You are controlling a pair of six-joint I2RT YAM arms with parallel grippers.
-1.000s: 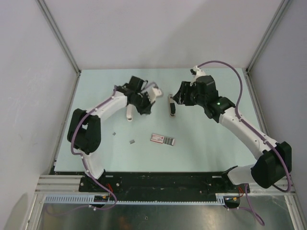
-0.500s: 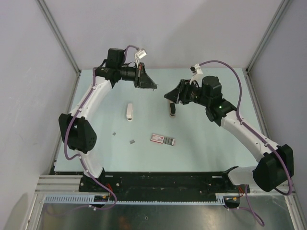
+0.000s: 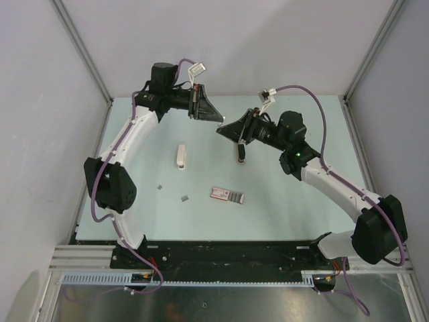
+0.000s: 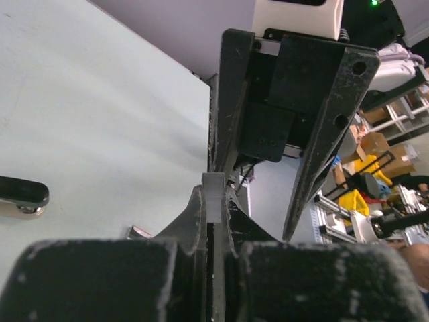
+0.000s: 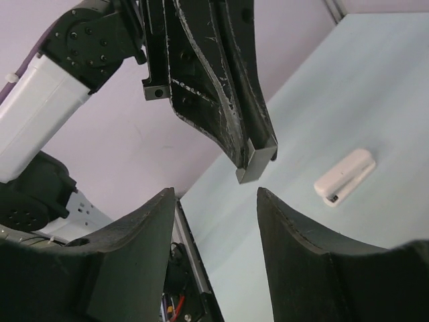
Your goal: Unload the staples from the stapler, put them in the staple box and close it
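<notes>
Raised left pincer (image 3: pixel 216 119) clamped on short grey strip (image 5: pixel 257 163), likely staples, rectangular, matte metal. Right pincer (image 5: pixel 216 198) apart, empty, facing it tip to tip; strip just ahead, jutting along left fingers. White plastic stapler (image 3: pixel 181 156) flat on pale surface (image 3: pixel 301 215), nearer left arm. Black-topped stapler lies separate, below right pincer.

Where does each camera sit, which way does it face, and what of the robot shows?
Top external: above and behind the bases, looking down at the table; both arms in full.
Left wrist: on the raised left arm, looking along the left tool at the right tool.
Right wrist: looking between the open right tool's fingers at the left tool, shut on a grey staple strip, the stapler beyond.
Shared: wrist views face each other.
</notes>
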